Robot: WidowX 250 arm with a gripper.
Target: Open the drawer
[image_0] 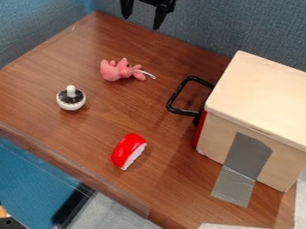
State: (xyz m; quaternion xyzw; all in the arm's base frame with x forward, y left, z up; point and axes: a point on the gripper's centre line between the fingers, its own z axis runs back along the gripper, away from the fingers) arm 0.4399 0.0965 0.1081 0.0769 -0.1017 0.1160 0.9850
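End effector, looped handle, wooden box

So there's a pink stuffed toy, a little white-and-black knobby thing and a red-and-white toy sushi on the surface.

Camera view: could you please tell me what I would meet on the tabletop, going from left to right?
Small white round thing with a knob, pink stuffed toy, black handle, wooden box.
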